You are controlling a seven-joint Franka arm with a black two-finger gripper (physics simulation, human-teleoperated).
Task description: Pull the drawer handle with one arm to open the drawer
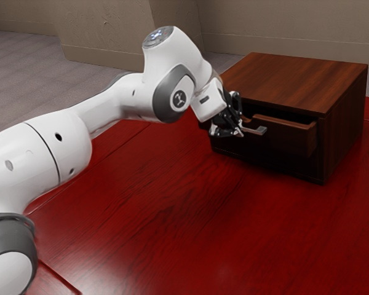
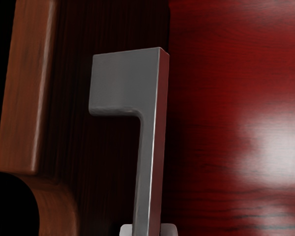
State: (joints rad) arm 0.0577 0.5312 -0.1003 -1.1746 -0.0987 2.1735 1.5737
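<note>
The gripper [image 1: 232, 127] is closed on the handle [image 1: 256, 130], clamping it from two sides. The handle sits on the drawer [image 1: 290, 140] front, on the cabinet's [image 1: 295, 77] front face — long axis level along that face. The required pull runs straight out from the cabinet — toward the arm.

Wooden drawer [image 1: 289, 138] ajar, grey handle [image 2: 150, 147]

1. The place reads as a plain robot test room, rendered by a simulator.
2. Flat beige walls [image 1: 98, 31] with a skirting strip meet a grey floor [image 1: 24, 67].
3. A glossy red wooden table [image 1: 172, 233] carries a white robot arm [image 1: 111, 110], with one dark wooden drawer cabinet [image 1: 295, 80] near its far edge.
</note>
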